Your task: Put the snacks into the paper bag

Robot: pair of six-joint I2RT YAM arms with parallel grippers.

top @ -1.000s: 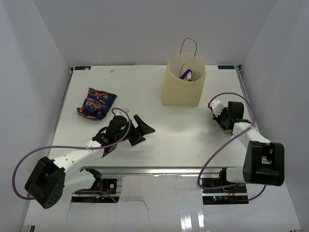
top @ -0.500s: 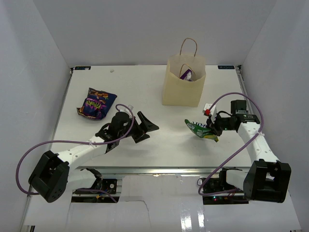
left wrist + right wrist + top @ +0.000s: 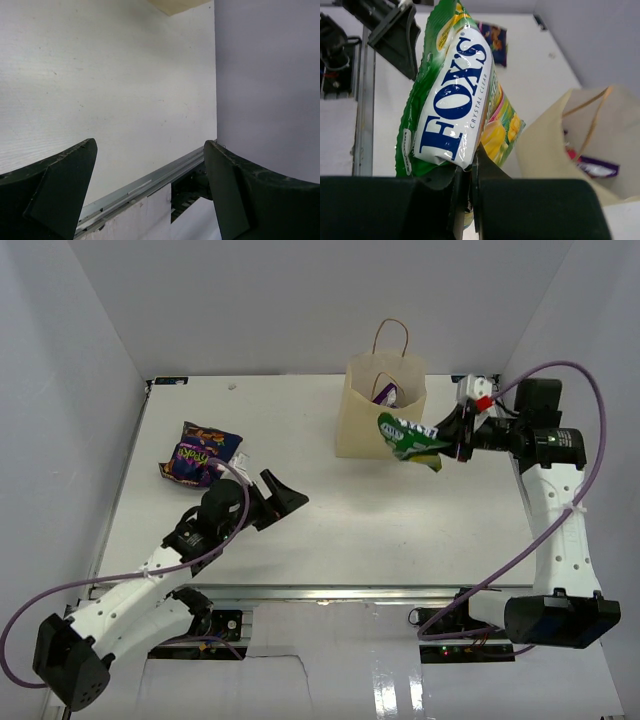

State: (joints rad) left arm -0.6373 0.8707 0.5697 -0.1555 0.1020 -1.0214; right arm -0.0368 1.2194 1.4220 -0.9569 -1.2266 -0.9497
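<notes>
The tan paper bag (image 3: 378,412) stands upright at the back of the table, open, with a purple packet (image 3: 385,392) inside. My right gripper (image 3: 447,442) is shut on a green-yellow Fox's candy packet (image 3: 408,438) and holds it in the air just right of the bag's front. In the right wrist view the packet (image 3: 455,97) sticks out from the closed jaws, with the bag (image 3: 580,137) to its right. A dark blue-purple packet (image 3: 200,454) lies at the left. My left gripper (image 3: 282,502) is open and empty, right of it.
White walls close the table on three sides. The table's metal front edge (image 3: 145,182) shows between the jaws in the left wrist view. The left arm's cable loops over the table's front left.
My right gripper has lifted the green-yellow packet from the table's right side up and back to beside the bag. My left arm has drawn back a little toward the left.
</notes>
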